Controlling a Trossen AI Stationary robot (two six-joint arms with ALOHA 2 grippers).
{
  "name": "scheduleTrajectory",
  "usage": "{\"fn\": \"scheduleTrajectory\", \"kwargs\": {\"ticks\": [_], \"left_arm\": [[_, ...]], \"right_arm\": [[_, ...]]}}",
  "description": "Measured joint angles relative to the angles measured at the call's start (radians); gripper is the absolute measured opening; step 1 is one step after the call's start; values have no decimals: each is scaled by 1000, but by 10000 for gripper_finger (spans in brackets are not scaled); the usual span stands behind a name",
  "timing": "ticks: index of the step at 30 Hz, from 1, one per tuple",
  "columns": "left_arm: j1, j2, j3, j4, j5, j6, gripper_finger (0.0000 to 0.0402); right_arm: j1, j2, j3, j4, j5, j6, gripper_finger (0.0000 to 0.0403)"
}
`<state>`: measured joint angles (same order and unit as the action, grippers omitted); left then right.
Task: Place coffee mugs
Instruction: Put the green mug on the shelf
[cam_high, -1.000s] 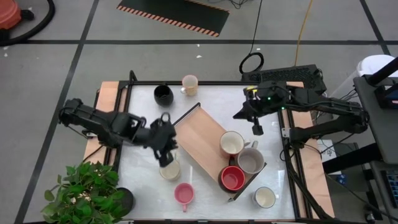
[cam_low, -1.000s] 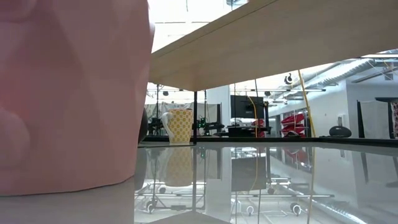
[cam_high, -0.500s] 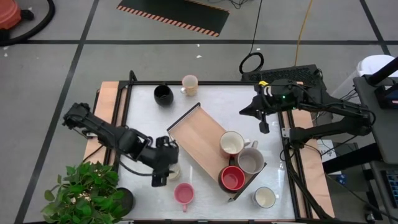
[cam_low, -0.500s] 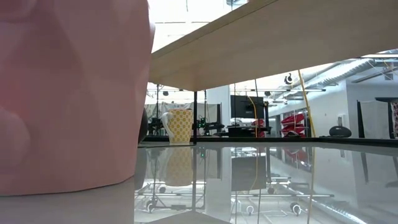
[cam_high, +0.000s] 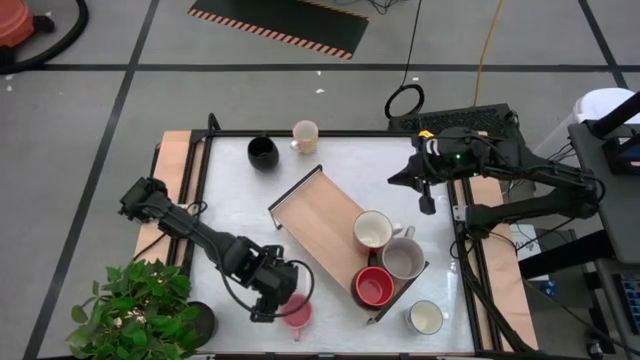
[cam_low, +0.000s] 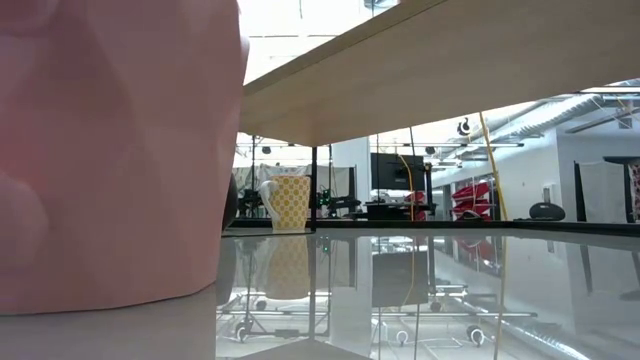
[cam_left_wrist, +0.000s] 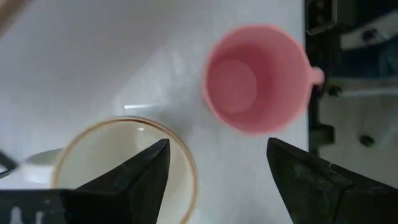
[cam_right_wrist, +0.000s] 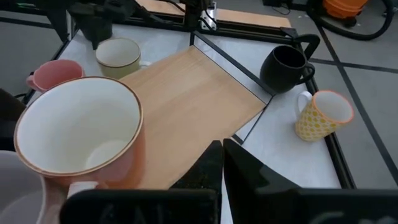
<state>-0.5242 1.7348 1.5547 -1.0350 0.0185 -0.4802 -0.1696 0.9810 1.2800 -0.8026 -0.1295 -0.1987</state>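
Two dark arms reach over the white glossy surface (cam_high: 240, 210) in the high view, and most bare room lies at its middle left and along the far edge. The long wooden tray with black wire ends (cam_high: 330, 225) lies slantwise at centre, its near end carrying a white-lined pink mug (cam_high: 373, 231), a grey mug (cam_high: 403, 258) and a red mug (cam_high: 374, 288). The left pincer (cam_high: 272, 300) hangs by the near edge, just beside a small pink ceramic mug (cam_high: 297, 312). The right pincer (cam_high: 427, 197) waits at the right edge.

From table height, that pink mug fills the left, cut off, and a yellow patterned mug (cam_low: 288, 203) stands far back.

The left wrist view shows the fingers (cam_left_wrist: 140, 177) spread wide, holding nothing, above a cream gold-rimmed mug (cam_left_wrist: 115, 171), partly hidden.

The right wrist view shows a black round mug (cam_right_wrist: 285, 67) beside the tray's far end, and the right fingers closed, empty.
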Motion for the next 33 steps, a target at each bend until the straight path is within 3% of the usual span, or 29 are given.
{"fn": "scheduleTrajectory", "kwargs": {"ticks": [6, 15, 24, 31, 33], "left_arm": [[10, -2, 0, -15, -52, -40, 264], [-11, -2, -101, -8, 8, -167, 191], [-28, -2, -183, 12, 7, -76, 172], [-2, -2, -225, 64, 3, -12, 39], [9, -6, -210, 35, 9, -21, 27]], "right_arm": [[0, -3, 0, -1, 0, -8, 0], [0, -3, 0, -3, -1, -8, 0], [0, -7, 0, -3, -1, -31, 0], [0, -7, 0, -3, -1, -52, 0], [0, -9, 0, -6, 0, -52, 0]]}}
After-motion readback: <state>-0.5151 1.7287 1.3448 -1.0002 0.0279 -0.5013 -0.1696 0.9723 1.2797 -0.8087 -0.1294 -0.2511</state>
